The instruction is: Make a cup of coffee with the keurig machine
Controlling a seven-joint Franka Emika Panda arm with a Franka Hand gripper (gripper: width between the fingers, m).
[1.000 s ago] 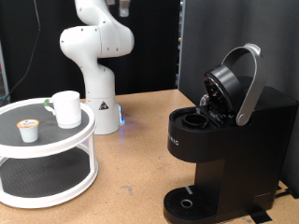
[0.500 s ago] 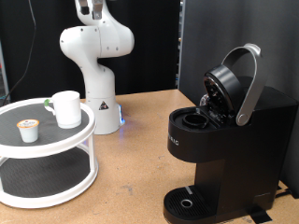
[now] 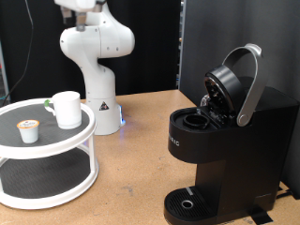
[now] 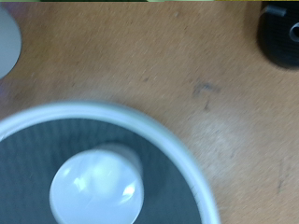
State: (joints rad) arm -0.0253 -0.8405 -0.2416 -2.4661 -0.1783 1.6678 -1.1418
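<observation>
fingers are fully open; the cup (image 3: 67,108) is seen on the white tiered tray (image 3: 56,142) at 9 o'clock of the open-lidded keurig machine (image 3: 225,141), its chamber seemingly empty, the pod (image 3: 29,131) beside the cup unloaded.

A brown wooden table (image 3: 131,141) carries the white two-tier round stand (image 3: 47,159), the robot's white base (image 3: 101,108) and the keurig machine (image 3: 225,150), apparently all resting directly on it
</observation>
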